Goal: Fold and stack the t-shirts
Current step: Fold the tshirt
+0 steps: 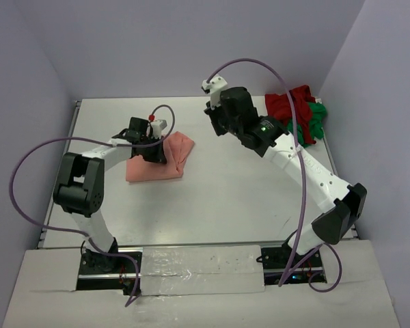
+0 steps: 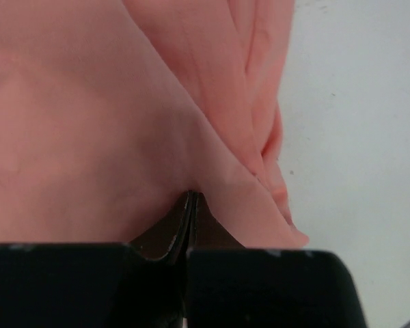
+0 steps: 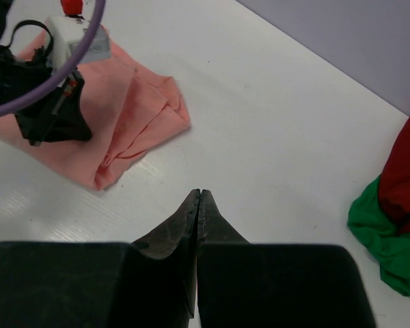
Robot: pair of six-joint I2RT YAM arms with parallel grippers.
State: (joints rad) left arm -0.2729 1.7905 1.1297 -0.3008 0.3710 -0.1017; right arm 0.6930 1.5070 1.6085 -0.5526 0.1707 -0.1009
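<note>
The salmon-pink t-shirt [image 1: 176, 158] lies folded in a small rectangle left of the table's middle; it also shows in the left wrist view [image 2: 89, 123] and the right wrist view [image 3: 147, 113]. My left gripper [image 1: 154, 152] is shut, its closed tips [image 2: 191, 197] pressed against the pink cloth near a folded edge, with no cloth visible between them. My right gripper [image 1: 216, 125] is shut and empty [image 3: 199, 196], held above bare table to the right of the pink shirt. The dark red t-shirt [image 1: 287, 102] and the bright green t-shirt [image 1: 309, 128] lie crumpled together at the far right.
The white table [image 1: 232, 198] is walled at the back and both sides. The red [image 3: 406, 167] and green [image 3: 379, 232] heap sits close to the right wall. The left arm's purple cable [image 1: 27, 178] loops out over the table's left edge.
</note>
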